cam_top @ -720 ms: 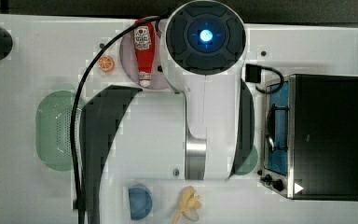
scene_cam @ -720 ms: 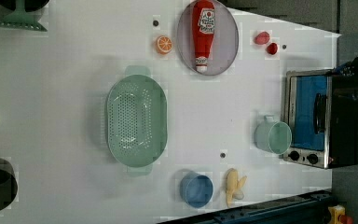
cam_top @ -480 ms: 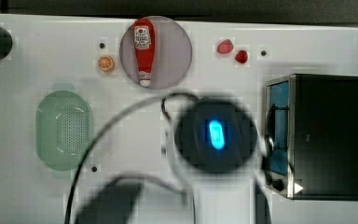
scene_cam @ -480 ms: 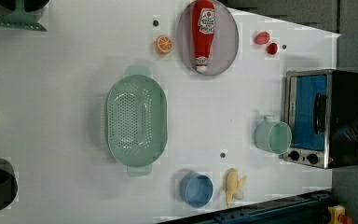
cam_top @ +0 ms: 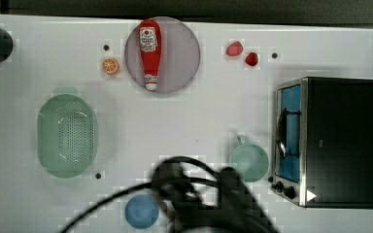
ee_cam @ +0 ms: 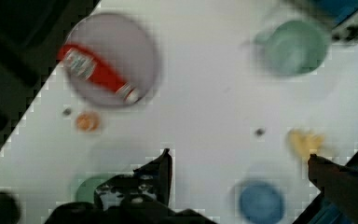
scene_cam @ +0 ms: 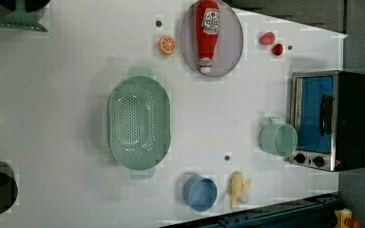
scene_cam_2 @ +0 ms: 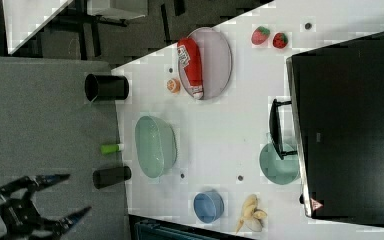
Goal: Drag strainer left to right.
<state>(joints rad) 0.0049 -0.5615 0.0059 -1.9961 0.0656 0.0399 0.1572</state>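
Arm (cam_top: 209,204) withdrawn to the top view's bottom edge, strainer (cam_top: 67,135) unmoved, fingers (ee_cam: 163,165) spread apart, holding nothing

ketchup bottle (cam_top: 150,52) on grey plate (cam_top: 180,54), orange slice (cam_top: 110,66), two strawberries (cam_top: 234,48), toaster oven (cam_top: 326,141), mint mug (cam_top: 249,162), blue bowl (cam_top: 141,211)

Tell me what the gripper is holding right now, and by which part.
Nothing. The gripper is open and empty, high above the table. The strainer lies untouched, apart from it.
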